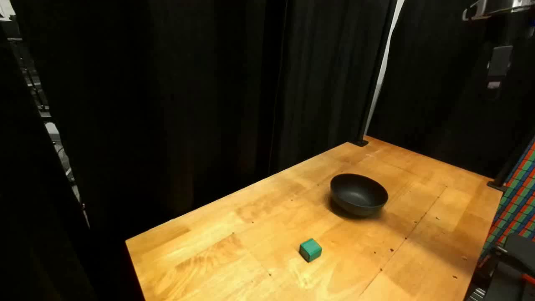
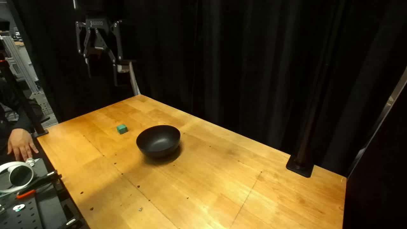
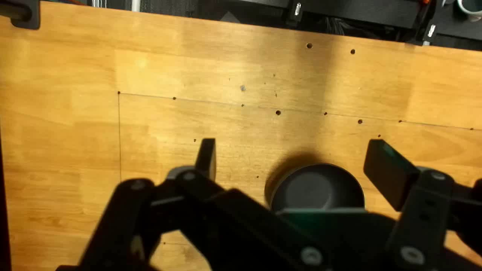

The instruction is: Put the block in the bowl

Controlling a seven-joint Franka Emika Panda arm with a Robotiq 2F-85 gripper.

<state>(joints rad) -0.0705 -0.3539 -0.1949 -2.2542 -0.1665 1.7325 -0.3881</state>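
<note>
The small green block lies on the wooden table, apart from the bowl; it also shows in an exterior view. It does not show in the wrist view. The round black bowl stands upright on the table and shows in both exterior views. In the wrist view the bowl is partly hidden by the gripper's body. My gripper is high above the table, pointing down, with fingers spread and nothing between them. In the wrist view the gripper's fingers are wide apart, well above the bowl.
The wooden table has black posts at its edges, one with a base on the tabletop. Black curtains hang behind. A person's hand and a dark side bench with a white round object are beside the table.
</note>
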